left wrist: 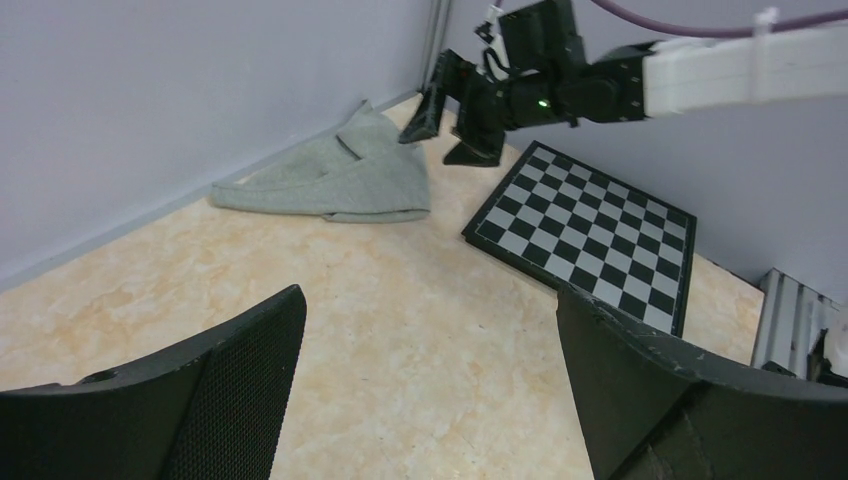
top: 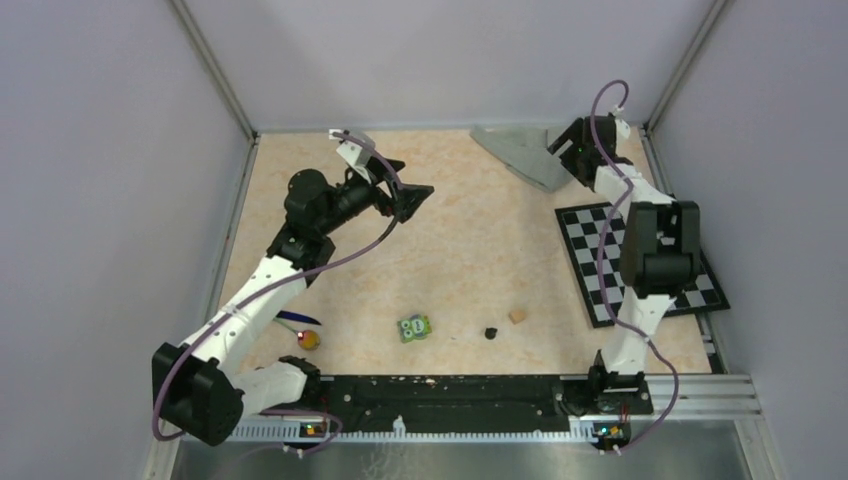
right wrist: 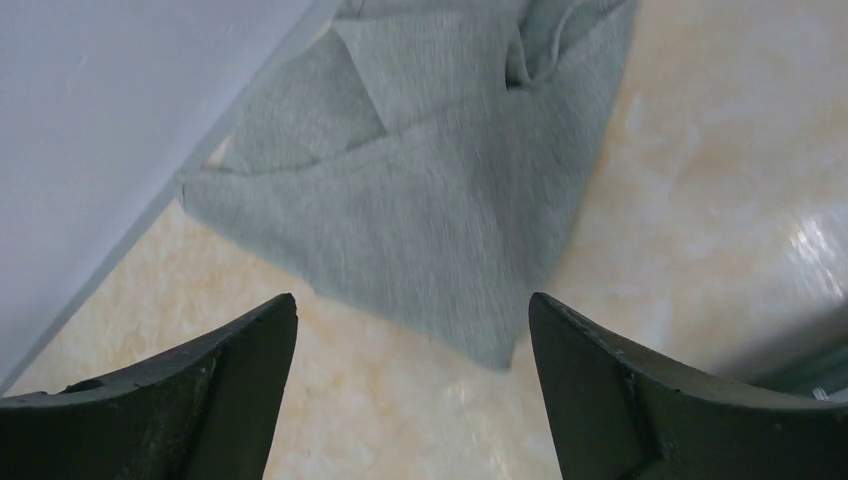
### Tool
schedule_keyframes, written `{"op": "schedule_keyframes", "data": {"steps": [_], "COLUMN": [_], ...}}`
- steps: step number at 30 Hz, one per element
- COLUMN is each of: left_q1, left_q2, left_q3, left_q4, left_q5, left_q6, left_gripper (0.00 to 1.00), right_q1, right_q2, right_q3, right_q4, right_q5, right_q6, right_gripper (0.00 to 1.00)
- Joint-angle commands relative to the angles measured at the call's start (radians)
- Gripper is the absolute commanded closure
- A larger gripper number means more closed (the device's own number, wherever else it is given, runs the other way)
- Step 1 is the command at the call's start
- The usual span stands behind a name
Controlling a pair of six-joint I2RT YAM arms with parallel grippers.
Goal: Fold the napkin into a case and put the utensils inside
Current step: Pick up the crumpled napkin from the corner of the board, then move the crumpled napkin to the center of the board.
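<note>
The grey napkin (top: 520,152) lies crumpled in a rough triangle at the back right, against the rear wall; the left wrist view shows this napkin (left wrist: 335,180) too. My right gripper (top: 563,150) hovers open just over its near corner, and the cloth (right wrist: 420,200) fills the space ahead of my right gripper (right wrist: 412,300). My left gripper (top: 410,192) hangs open over bare table at the back centre, its jaws (left wrist: 430,290) empty. The two utensils lie at the front left beside the left arm: a slim dark blue piece (top: 297,318) and one with a yellow-orange head (top: 311,339).
A black-and-white checkerboard mat (top: 595,250) lies at the right, partly under the right arm. A green owl-faced block (top: 414,327), a small black piece (top: 491,332) and a tan cube (top: 517,315) sit near the front centre. Walls close in the back and both sides.
</note>
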Motion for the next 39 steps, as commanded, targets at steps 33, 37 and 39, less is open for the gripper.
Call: {"op": "schedule_keyframes", "data": {"steps": [33, 37, 39], "left_q1": [-0.075, -0.072, -0.068], "left_q2": [0.038, 0.11, 0.094], "left_q3": [0.015, 0.078, 0.057], "left_q4": [-0.165, -0.399, -0.518], "left_q5": [-0.583, -0.676, -0.693], "left_q6": [0.015, -0.183, -0.298], "left_gripper": [0.01, 0.01, 0.01], "right_q1": [0.388, 0.388, 0.389], "right_q2": [0.064, 0.015, -0.038], "right_q3": [-0.111, -0.183, -0.23], "right_q4": [0.228, 0.284, 0.322], "right_q5": [-0.624, -0.629, -0.624], "right_q6": [-0.28, -0.17, -0.152], "right_gripper": [0.68, 0.46, 0.41]}}
